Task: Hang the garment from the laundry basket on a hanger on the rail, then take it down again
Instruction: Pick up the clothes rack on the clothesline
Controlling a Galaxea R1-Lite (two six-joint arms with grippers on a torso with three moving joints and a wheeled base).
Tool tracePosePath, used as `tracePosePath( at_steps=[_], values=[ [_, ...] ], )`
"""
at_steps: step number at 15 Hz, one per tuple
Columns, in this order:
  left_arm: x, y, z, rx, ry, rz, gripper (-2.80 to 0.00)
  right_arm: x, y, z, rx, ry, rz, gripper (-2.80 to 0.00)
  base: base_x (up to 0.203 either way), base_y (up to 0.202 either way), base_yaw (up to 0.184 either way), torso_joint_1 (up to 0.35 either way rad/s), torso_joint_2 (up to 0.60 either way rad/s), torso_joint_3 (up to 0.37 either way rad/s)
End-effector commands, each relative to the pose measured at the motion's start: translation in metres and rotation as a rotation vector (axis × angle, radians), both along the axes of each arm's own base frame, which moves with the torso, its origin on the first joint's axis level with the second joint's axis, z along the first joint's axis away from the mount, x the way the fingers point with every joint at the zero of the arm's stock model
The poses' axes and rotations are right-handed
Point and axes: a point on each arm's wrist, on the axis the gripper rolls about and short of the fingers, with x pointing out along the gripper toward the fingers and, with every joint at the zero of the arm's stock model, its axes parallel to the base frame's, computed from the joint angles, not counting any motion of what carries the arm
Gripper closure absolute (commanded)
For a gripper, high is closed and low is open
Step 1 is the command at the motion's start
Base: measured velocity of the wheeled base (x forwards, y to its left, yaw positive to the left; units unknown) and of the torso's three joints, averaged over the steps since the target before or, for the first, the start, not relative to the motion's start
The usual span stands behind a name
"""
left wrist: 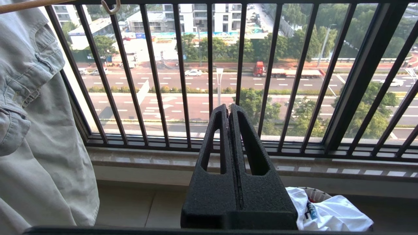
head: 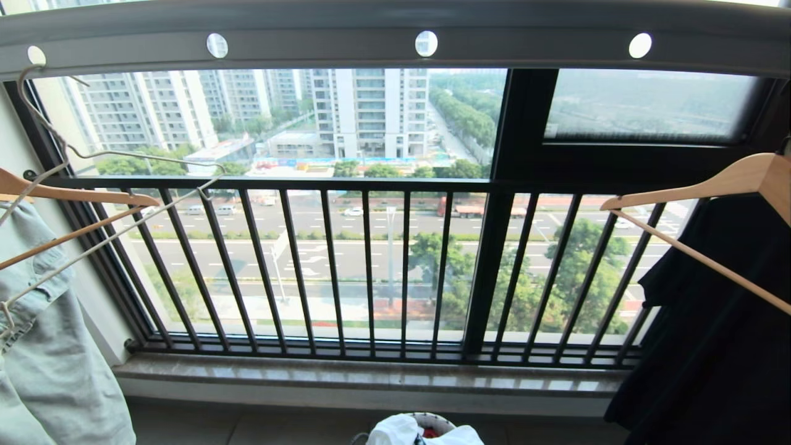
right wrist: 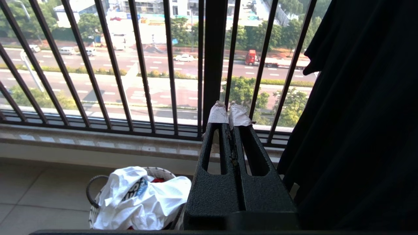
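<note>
On the floor below the window sill (head: 371,371), the laundry basket (right wrist: 94,209) sits with the garment (right wrist: 140,199) crumpled over its rim — white cloth, a dark blue logo patch showing in the folds, a bit of red garment (right wrist: 158,180) peeking beneath it. One black loop handle sticks out to the side.

My left end effector (left wrist: 229,109) hangs in the air in front of the black window railing (left wrist: 209,65), fingers pressed together, clenched on nothing. The basket lies low and just beside it in the left wrist view. My right end effector (right wrist: 228,114) is likewise clamped tight and empty, its tips wrapped in pale tape; the basket is below it, towards my left.

Overhead runs the rail (head: 395,46), grey with round holes. At its left end the hanger (head: 123,185) dangles by its long hook — bare, thin, cream-white wire. Beside it a wooden hanger (head: 74,196) carries a pale denim garment (head: 49,346). At far right another wooden hanger (head: 735,179) holds a black garment (head: 717,346).

Neither arm appears in the head view.
</note>
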Motion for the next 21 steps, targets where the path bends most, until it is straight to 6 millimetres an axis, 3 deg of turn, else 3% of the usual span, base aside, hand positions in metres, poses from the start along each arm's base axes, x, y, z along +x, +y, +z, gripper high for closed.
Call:
tracePosePath(
  at_steps=[1,7,11,17,21],
  values=[
    [0.011,0.000,0.028,-0.002,0.059,0.018,0.00,0.000,0.000,0.000,0.000,-0.001,0.001,0.00,0.000,0.000,0.000,0.000,0.00,0.000],
    [0.057,0.006,0.131,0.050,0.092,0.263,0.00,0.000,0.000,0.000,0.000,0.000,0.001,0.00,0.000,0.000,0.000,0.000,0.00,0.000],
    [0.063,0.008,0.181,0.153,0.170,0.372,0.00,0.000,0.000,0.000,0.000,0.001,0.001,0.00,0.000,0.000,0.000,0.000,0.00,0.000],
    [0.074,0.009,0.225,0.247,0.436,0.354,0.00,0.000,0.000,0.000,0.000,0.001,0.001,0.00,0.000,0.000,0.000,0.000,0.00,0.000],
    [0.114,0.013,0.237,0.269,0.677,0.364,0.00,0.000,0.000,0.000,0.000,0.001,0.001,0.00,0.000,0.000,0.000,0.000,0.00,0.000]
  ],
)
